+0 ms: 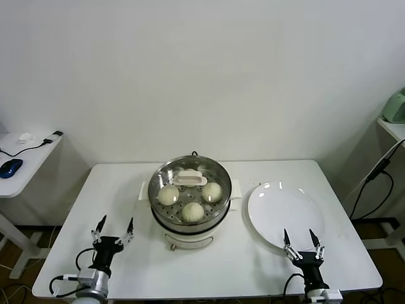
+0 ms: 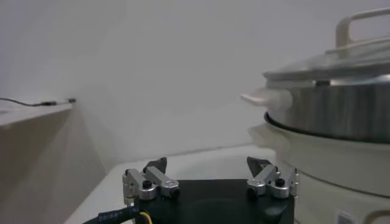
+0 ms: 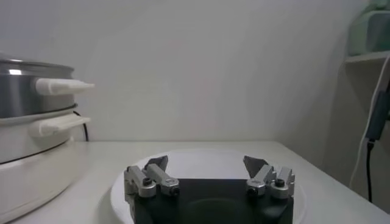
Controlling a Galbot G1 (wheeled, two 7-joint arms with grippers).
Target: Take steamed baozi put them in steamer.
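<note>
Where the white table (image 1: 126, 190) meets its near edge, two grippers sit low, one at each front corner. Left gripper (image 1: 112, 228): near the table's front left, fingers spread apart and grasping nothing, well apart from the pot; seen from its own wrist (image 2: 207, 167), the pot's side rises close beside it. Right gripper (image 1: 302, 241): near the table's front right, fingers likewise spread and grasping nothing, poised at the near rim of the plate; from its own wrist (image 3: 206, 165) the plate lies directly beyond the fingertips.

White plate (image 1: 278, 202): flat, round, bare, lying on the right half of the table, just beside the steamer.

Steamer (image 1: 161, 218): round, shiny steel pot on a white base with side handles, standing at the table's centre. A round glass lid (image 1: 190, 171) with a white handle covers it. Steamed baozi (image 1: 193, 211): three cream-white buns show through the lid, resting on the perforated tray inside; whether a fourth lies under the lid handle cannot be told.

Farther off: a side desk at far left carrying a blue mouse (image 1: 10, 168); a pale green appliance (image 1: 395, 106) on a shelf at far right; a plain white wall behind
</note>
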